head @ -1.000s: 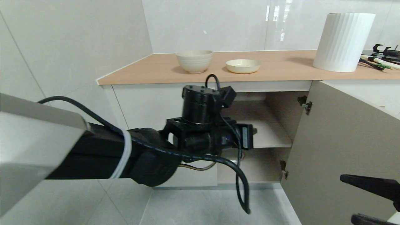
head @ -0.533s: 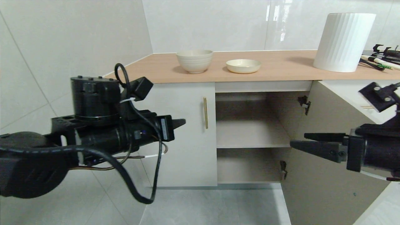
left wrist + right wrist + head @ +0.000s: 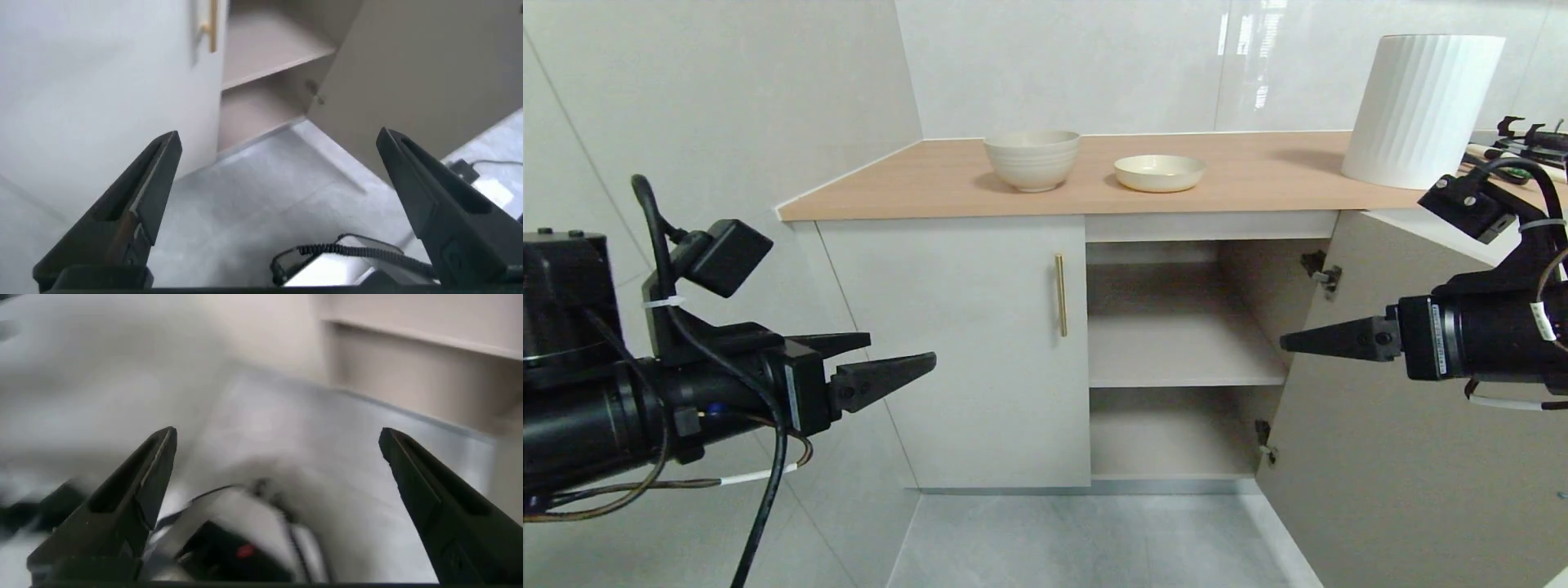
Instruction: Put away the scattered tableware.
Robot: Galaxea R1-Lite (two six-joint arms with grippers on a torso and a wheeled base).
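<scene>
Cream ribbed bowl (image 3: 1032, 159) — shallow cream dish (image 3: 1158, 172) beside it.

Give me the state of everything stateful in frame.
left cabinet door, shut
right cabinet door, swung open
bowl, upright on the countertop, not put away
shallow dish, upright on the countertop, not put away
left gripper, jaws open, holding nothing
right gripper, jaws open, holding nothing

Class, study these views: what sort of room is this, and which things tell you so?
Most likely a kitchen: a wooden counter holds a bowl and a dish, a cupboard with shelves stands open beneath it, and the wall behind is tiled.
</scene>
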